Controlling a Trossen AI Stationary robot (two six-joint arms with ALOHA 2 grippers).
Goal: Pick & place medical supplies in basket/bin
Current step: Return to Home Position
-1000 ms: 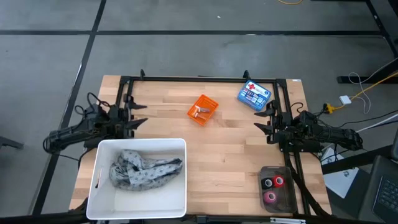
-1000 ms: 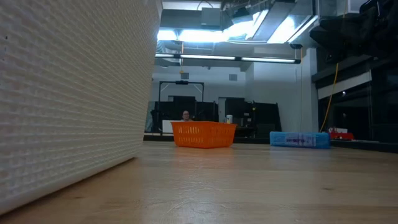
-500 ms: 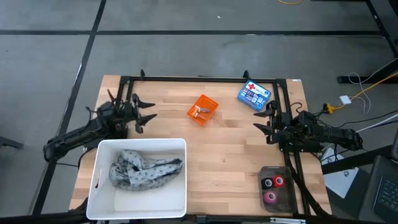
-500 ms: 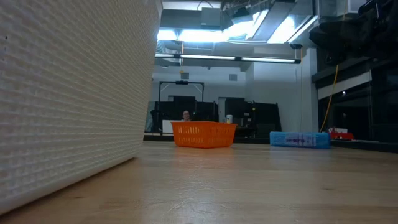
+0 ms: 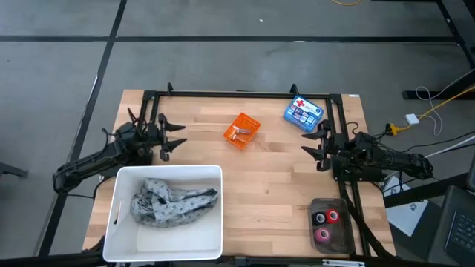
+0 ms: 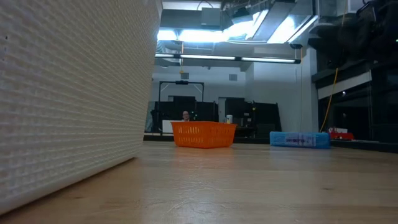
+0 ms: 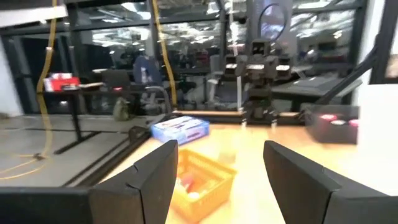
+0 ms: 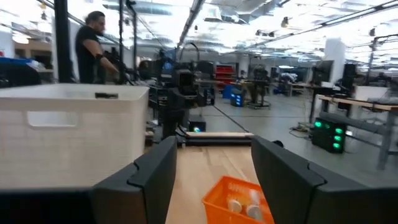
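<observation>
In white tub [image 5: 169, 170], cloth [image 5: 172, 202] stretches left-right.

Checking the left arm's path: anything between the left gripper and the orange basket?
Nothing visible. In the high view only bare table lies between the open left gripper and the basket; the white tub sits off that line.

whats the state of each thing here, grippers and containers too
left gripper: open, empty
right gripper: open, empty
white plastic tub: holds grey patterned cloth
small orange latticed basket: holds small wrapped pieces
dark transparent bin: holds red and pink rolls
blue flat box: lying flat
</observation>
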